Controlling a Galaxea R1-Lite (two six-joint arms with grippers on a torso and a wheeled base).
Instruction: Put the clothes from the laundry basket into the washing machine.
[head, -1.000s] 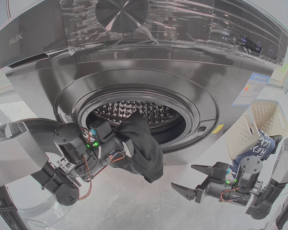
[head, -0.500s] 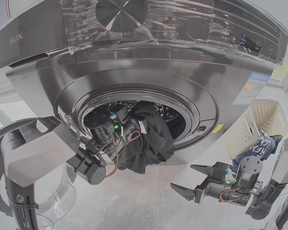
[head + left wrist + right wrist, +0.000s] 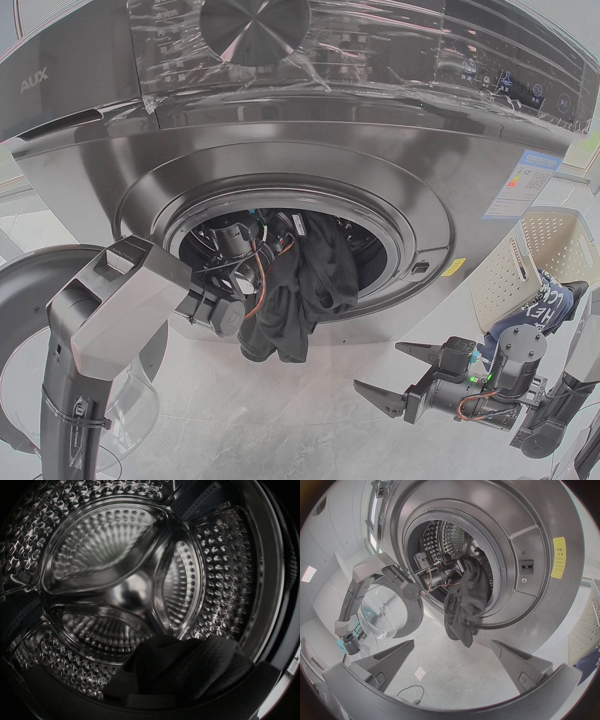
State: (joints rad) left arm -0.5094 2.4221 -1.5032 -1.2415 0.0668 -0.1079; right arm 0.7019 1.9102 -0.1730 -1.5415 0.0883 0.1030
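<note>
**Black garment half in the drum, draped over the door rim**

The washing machine (image 3: 312,144) takes up the upper and middle part of the head view, with its round door (image 3: 37,294) swung open at the lower left. The left arm (image 3: 125,300) enters the opening at the centre of the frame. The left gripper (image 3: 295,224) sits inside the mouth clamped on the cloth.

The black garment (image 3: 312,275) lies across the lower rim of the opening. Its upper part is inside, and its lower folds hang outside, down the front panel toward the floor. In the left wrist view a dark fold of it (image 3: 187,664) rests at the near edge of the steel drum (image 3: 125,573).

The right gripper (image 3: 379,367) hangs at the lower right of the head view, above the floor and well apart from the opening, with its jaws spread wide and nothing between them. The laundry basket (image 3: 550,250), cream and perforated, stands at the right edge. A blue garment (image 3: 537,312) with white lettering hangs over its side.
</note>
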